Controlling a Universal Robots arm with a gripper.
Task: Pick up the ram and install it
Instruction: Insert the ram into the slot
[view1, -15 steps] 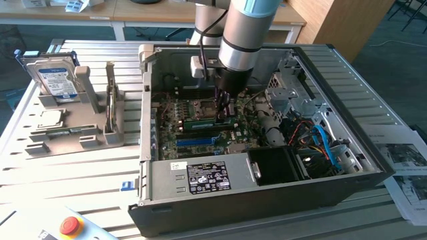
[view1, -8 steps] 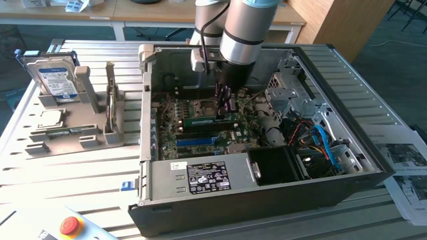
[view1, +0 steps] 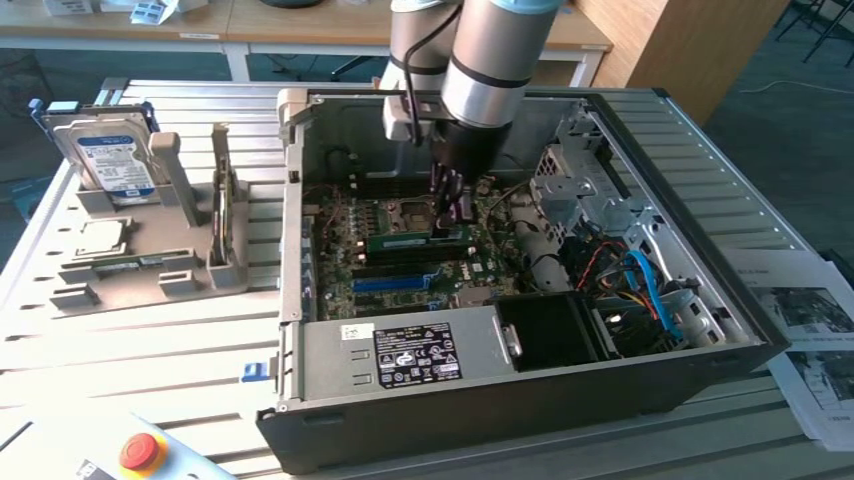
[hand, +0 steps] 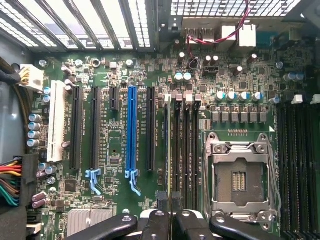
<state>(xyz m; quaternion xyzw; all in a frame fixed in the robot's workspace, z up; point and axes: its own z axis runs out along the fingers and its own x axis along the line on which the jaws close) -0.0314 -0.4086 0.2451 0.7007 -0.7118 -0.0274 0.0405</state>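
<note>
1. The arm reaches down into the open computer case (view1: 534, 400), which sits on the counter (view1: 160, 340).
2. The pincer (view1: 454, 215) (hand: 168, 215) is almost fully closed. Its tips are right at the ram (view1: 416, 240), and it seems to pinch the thin green stick near one end.
3. The ram stands on its long edge, low down by the green board. It is at the memory slots (view1: 414, 256) (hand: 186, 150), just beside the square chip socket (view1: 407, 212) (hand: 239, 180).
4. The step in hand looks like setting the ram into a slot. It is too hard to tell if the ram is all the way in.
5. To do this well, the ram should stand straight up and not lean.
6. Its long edge should line up with one slot from end to end, not sit across two.
7. The push should go straight down, gentle and even, so both ends sink in together.
8. The grip should be firm but soft, because the stick is thin and could bend or slip.
9. The blue wires (view1: 643, 280) lie well apart, toward the exterior view's right, so they should not get in the way.
</note>
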